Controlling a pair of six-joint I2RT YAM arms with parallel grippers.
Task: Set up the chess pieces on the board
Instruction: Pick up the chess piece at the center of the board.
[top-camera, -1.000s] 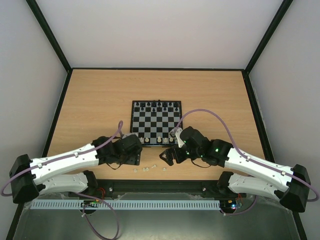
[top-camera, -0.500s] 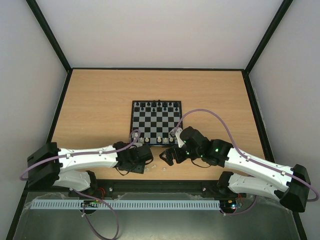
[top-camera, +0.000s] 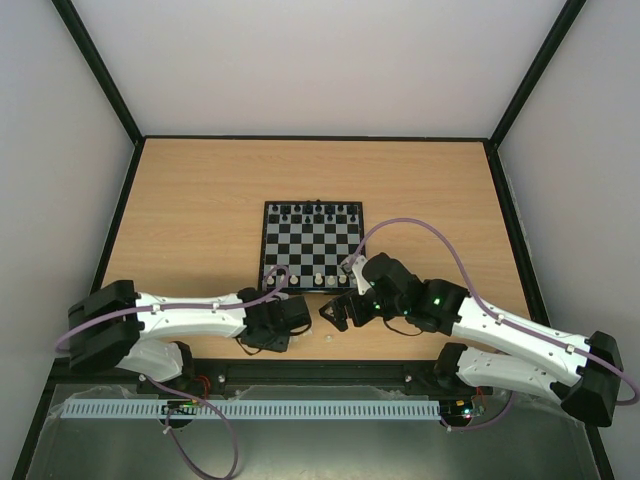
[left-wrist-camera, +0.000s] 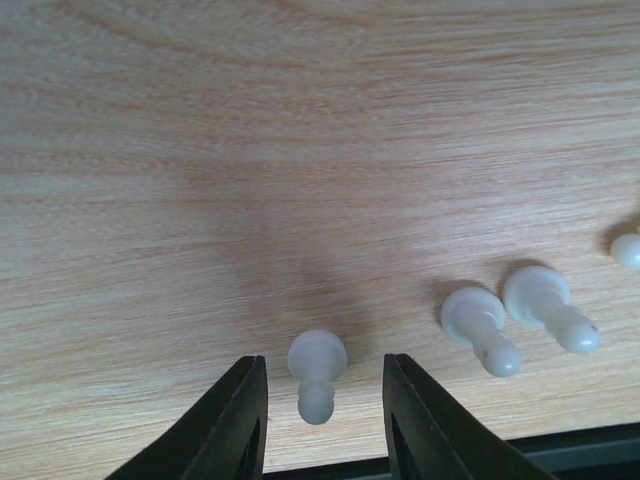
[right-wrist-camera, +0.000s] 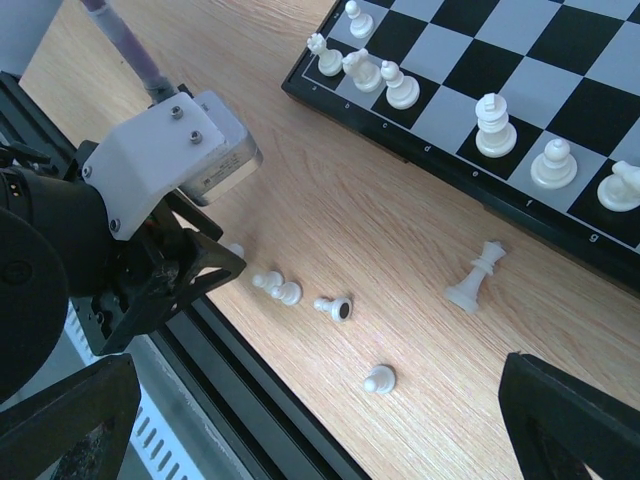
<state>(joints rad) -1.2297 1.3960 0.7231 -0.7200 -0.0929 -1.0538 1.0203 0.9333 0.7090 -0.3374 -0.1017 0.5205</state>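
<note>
**Left claw straddles an upright pawn; right claw hangs wide open**

Top view: the left claw (top-camera: 293, 325) sits low over the table (top-camera: 200, 200). The board (top-camera: 300, 245) lies just ahead of it. The right claw (top-camera: 335, 312) hovers close on its right. White chess pieces (top-camera: 318, 280) stand along the board row nearest both claws.

Left wrist: the jaws are spread and pinch nothing. An upright pawn (left-wrist-camera: 317, 375) stands between the fingers (left-wrist-camera: 245, 420), with a gap on either side. A pair of pawns (left-wrist-camera: 480, 330) stands just off to the claw's right, also upright.

Right wrist: the jaws are spread wide and hold nothing. An upright pawn (right-wrist-camera: 378, 378) stands on the wood between them. Further ahead, a taller piece (right-wrist-camera: 477, 280) lies on its side just short of the board's edge.
</note>
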